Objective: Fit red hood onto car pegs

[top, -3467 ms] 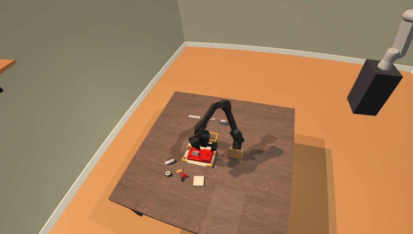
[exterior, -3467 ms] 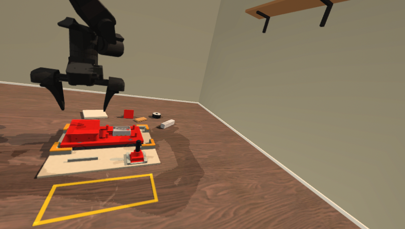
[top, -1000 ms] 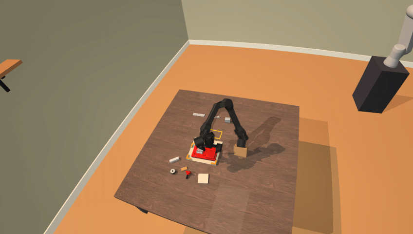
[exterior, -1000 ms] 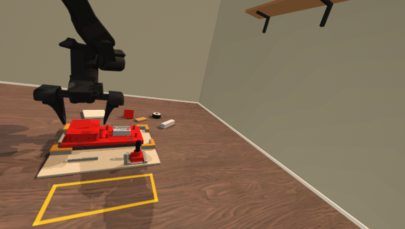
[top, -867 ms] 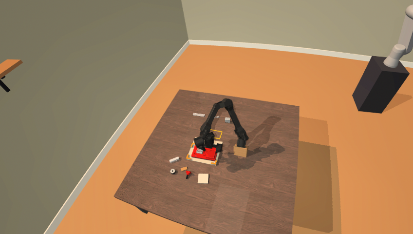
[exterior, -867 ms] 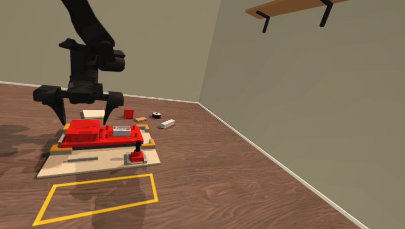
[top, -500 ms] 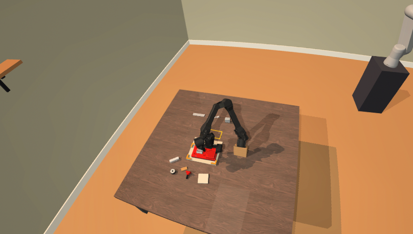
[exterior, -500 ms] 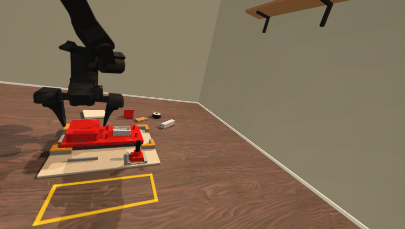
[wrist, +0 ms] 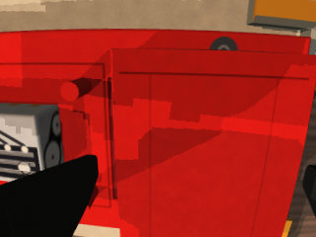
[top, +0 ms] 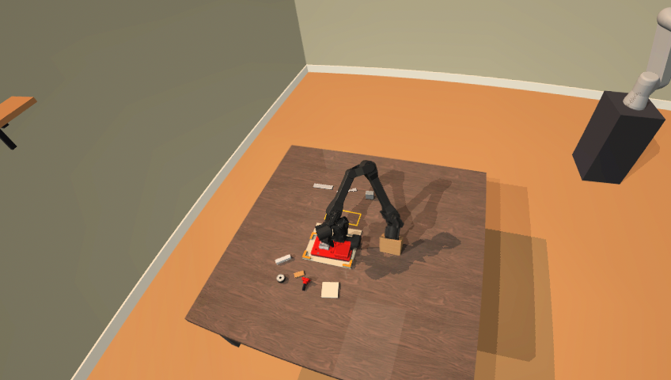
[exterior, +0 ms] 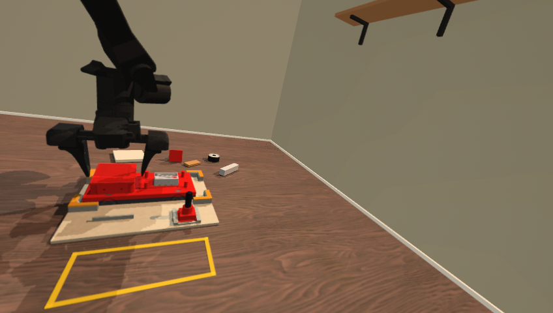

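The tool (exterior: 114,170) stands spread wide with nothing in its grip, and the hood (exterior: 113,175) lies straight below it, between the two fingertips. In the exterior view one fingertip (exterior: 84,164) comes down just past the hood's outer end, and the other (exterior: 146,162) comes down at its inner end, beside the engine block (exterior: 165,178). Whether either tip touches the hood cannot be told.

The hood is a red shell with a flat roof; it rests on the rear part of the red car chassis (exterior: 170,188), which sits in the jig (exterior: 135,223) on the desk (exterior: 310,240). In the wrist view the hood (wrist: 211,158) fills most of the frame, its roof crossed by shadow, with one peg (wrist: 69,90) showing on the deck beside it and the grey engine block (wrist: 27,138) at the left edge.

Orange corner stops (exterior: 202,195) frame the chassis. A red clamp with a black handle (exterior: 187,211) stands on the jig board near the chassis. Small loose pieces lie on the desk beyond the jig, well apart from the fingers.
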Robot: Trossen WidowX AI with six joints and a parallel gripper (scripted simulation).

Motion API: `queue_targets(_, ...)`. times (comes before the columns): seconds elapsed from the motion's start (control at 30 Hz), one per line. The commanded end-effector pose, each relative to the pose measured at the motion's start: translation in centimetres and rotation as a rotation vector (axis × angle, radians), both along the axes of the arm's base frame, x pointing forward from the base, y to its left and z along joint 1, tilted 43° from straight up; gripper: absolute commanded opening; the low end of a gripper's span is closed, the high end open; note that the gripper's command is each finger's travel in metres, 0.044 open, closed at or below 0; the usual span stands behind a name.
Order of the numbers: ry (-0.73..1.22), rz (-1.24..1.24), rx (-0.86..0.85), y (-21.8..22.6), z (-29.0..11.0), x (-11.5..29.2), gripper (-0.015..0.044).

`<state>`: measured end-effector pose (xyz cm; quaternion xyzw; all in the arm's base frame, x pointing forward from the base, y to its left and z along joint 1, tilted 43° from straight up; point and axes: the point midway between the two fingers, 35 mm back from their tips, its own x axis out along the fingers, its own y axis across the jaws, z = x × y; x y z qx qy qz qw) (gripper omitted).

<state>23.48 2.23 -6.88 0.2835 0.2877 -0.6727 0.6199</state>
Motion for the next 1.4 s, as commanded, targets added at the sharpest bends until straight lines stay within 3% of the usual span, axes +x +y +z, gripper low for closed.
queue_targets(0.0,0.005,0.006,-0.004,-0.2,-0.1,-0.1,0.044)
queue_targets(0.37,0.005,0.006,-0.004,-0.6,-0.5,-0.2,0.044)
queue_targets(0.5,0.0,0.0,0.0,-0.4,-0.4,-0.1,0.0335)
queue_targets(0.8,0.0,0.0,0.0,-0.4,-0.4,-0.1,0.0275)
queue_targets(1.13,0.002,0.001,0.0,0.0,0.0,0.0,0.0012)
queue_targets(1.37,0.002,0.001,0.0,0.7,0.7,0.0,0.0)
